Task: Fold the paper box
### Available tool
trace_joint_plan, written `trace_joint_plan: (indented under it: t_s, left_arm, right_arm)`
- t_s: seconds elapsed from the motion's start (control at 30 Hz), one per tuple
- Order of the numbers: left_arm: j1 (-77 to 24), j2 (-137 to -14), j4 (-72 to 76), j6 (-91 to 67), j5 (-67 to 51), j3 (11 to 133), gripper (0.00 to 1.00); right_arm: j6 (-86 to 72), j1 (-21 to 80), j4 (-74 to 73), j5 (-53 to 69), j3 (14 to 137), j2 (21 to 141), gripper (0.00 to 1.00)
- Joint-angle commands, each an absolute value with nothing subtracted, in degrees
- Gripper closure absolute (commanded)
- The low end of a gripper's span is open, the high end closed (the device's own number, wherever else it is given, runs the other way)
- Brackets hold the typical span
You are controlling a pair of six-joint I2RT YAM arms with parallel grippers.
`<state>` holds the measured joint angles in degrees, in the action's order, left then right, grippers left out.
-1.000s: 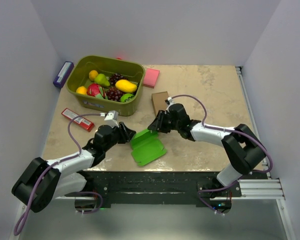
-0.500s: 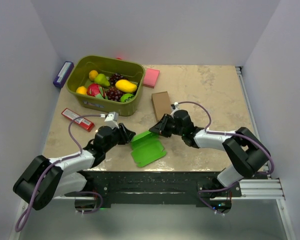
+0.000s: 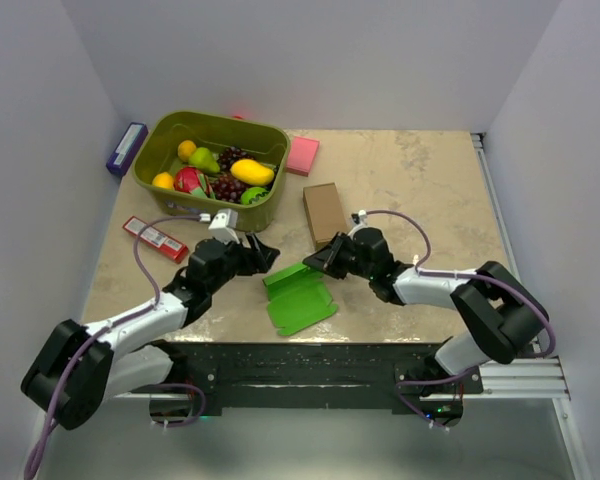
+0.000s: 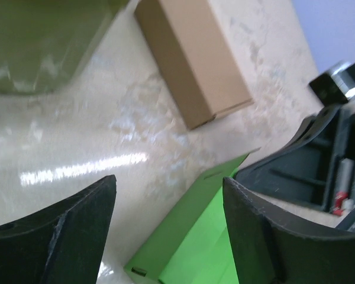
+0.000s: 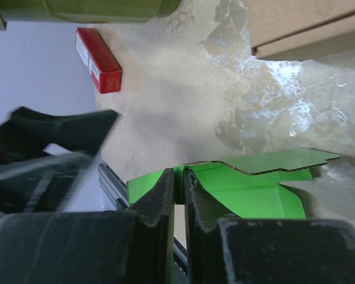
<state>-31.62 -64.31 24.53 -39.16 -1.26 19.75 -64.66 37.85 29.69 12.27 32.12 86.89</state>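
Note:
The bright green paper box lies partly folded near the table's front edge, with its far wall raised. My right gripper is shut on that raised wall at its right end. In the right wrist view the jaws pinch the green card edge-on. My left gripper is open and empty, just left of the box and a little above it. In the left wrist view its fingers straddle the green wall without touching it, and the right gripper shows beyond.
A brown cardboard box lies just behind the grippers. An olive basket of fruit stands at the back left, with a pink pad beside it. A red bar lies at the left. A purple item lies off the table's left edge.
My left gripper has drawn back from the box's left edge toward the far side. My right gripper has moved slightly nearer and rightward with the green wall. The box has shifted a little.

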Motion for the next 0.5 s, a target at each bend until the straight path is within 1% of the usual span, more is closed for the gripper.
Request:
trace_joint_plan:
  t_s: [0.0,0.17,0.2,0.3,0.47]
  left_arm:
    - [-31.4,-59.0,18.7,-35.7,2.8,26.7,0.22]
    - [-31.3,-58.9,18.5,-38.1,-0.3,23.8,0.24]
    - [-31.4,-59.0,19.1,-38.8,-1.3,23.0,0.25]
    - [-31.3,-60.1,23.4,-41.8,-3.4,19.9,0.27]
    - [-31.5,-62.8,28.0,-43.8,-6.4,18.7,0.31]
  right_arm:
    - [-65.7,37.9,30.6,5.0,28.7,83.1,1.00]
    - [-67.9,37.9,31.2,0.4,25.3,79.3,1.00]
    - [-68.4,38.0,31.4,-0.8,24.8,78.7,1.00]
    - [-69.7,37.9,32.3,-2.8,22.9,76.7,1.00]
    - [-70.8,37.9,31.7,-6.0,20.8,74.0,1.00]
